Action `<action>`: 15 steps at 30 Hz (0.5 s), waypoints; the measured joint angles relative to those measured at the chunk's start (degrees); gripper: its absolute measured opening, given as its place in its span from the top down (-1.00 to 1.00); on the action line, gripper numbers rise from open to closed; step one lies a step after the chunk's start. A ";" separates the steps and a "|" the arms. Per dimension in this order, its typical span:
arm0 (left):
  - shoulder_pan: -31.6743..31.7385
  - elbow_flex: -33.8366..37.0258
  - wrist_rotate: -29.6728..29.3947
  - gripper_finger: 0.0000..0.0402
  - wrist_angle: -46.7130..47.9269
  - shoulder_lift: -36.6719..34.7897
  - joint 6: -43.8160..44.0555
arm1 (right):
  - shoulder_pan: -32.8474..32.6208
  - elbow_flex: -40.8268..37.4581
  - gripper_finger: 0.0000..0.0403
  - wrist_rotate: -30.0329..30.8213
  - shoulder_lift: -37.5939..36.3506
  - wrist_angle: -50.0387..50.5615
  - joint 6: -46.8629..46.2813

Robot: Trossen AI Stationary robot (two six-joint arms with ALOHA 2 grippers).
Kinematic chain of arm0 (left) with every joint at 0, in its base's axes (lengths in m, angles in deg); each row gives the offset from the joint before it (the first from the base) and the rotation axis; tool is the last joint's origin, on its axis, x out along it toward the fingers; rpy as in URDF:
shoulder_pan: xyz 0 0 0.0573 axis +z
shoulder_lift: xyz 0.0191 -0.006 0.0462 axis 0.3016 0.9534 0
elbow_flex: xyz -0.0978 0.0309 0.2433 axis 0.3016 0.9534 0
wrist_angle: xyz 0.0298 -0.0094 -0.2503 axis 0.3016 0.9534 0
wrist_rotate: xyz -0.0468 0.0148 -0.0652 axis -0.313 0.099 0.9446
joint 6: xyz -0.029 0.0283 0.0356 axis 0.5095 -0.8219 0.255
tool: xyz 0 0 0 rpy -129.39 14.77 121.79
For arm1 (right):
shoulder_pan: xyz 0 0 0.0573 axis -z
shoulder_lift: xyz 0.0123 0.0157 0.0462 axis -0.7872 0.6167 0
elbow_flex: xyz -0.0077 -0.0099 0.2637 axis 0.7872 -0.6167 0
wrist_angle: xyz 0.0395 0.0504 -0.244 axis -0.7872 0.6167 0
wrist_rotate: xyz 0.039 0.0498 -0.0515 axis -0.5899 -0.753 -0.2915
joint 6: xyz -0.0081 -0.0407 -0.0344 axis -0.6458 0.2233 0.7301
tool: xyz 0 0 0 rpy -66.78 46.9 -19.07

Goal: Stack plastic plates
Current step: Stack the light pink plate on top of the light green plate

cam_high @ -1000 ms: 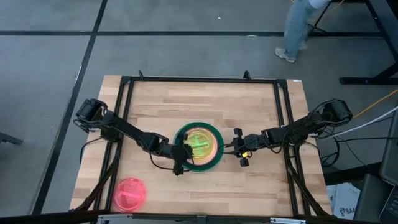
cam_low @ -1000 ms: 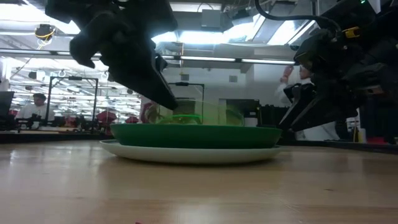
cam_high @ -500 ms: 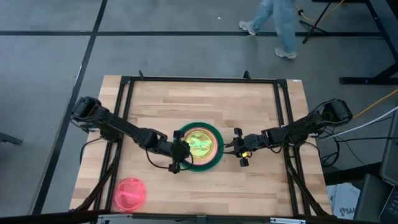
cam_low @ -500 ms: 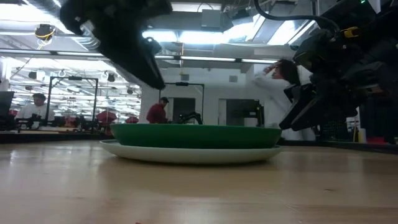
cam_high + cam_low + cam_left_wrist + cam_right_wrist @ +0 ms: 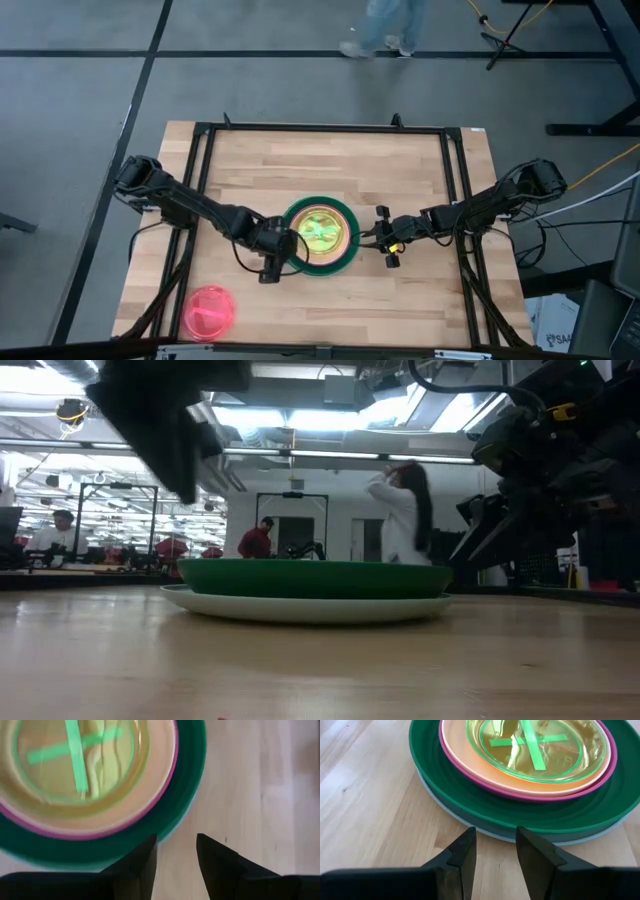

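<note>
Left gripper (image 5: pixel 268 262) pulled back off stack (image 5: pixel 319 234) to its near-left edge, fingers spread, empty. Right gripper (image 5: pixel 383 240) waits beside stack, fingers apart. Pink plate (image 5: pixel 209 312) well apart, near-left corner. Next: left arm reach pink plate, pinch rim cleanly, lift level, centre over stack.

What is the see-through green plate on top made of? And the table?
The lime green plate looks like clear, glossy plastic: the orange plate beneath shows through it and light glints on it. The table looks like pale matte wood, with plank seams and grain.
</note>
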 joint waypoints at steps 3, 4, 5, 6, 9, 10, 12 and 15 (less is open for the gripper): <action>-2.06 0.38 -2.80 0.34 3.87 -1.61 2.18 | 0.00 0.00 0.35 -0.02 0.00 0.13 -0.02; -2.68 0.84 -3.61 0.34 4.28 -2.70 3.25 | 0.00 0.00 0.35 -0.02 0.00 0.19 -0.04; -3.28 1.57 -4.54 0.34 4.67 -3.81 4.44 | 0.00 0.00 0.35 0.00 0.00 0.25 -0.04; -3.62 2.47 -5.31 0.34 5.26 -5.10 5.74 | 0.00 0.00 0.35 -0.04 0.00 0.26 -0.06; -4.37 5.78 -7.15 0.34 4.89 -9.89 9.70 | 0.00 0.00 0.35 -0.02 0.00 0.42 0.17; -4.42 7.22 -7.26 0.34 4.90 -11.71 11.21 | 0.01 0.00 0.35 -0.02 0.00 0.29 0.26; -4.48 10.44 -7.12 0.34 4.97 -14.95 14.67 | 0.00 0.00 0.35 -0.02 0.00 0.23 0.30; -4.41 15.26 -7.30 0.34 5.06 -19.07 19.74 | 0.00 0.00 0.35 -0.02 0.00 0.08 0.31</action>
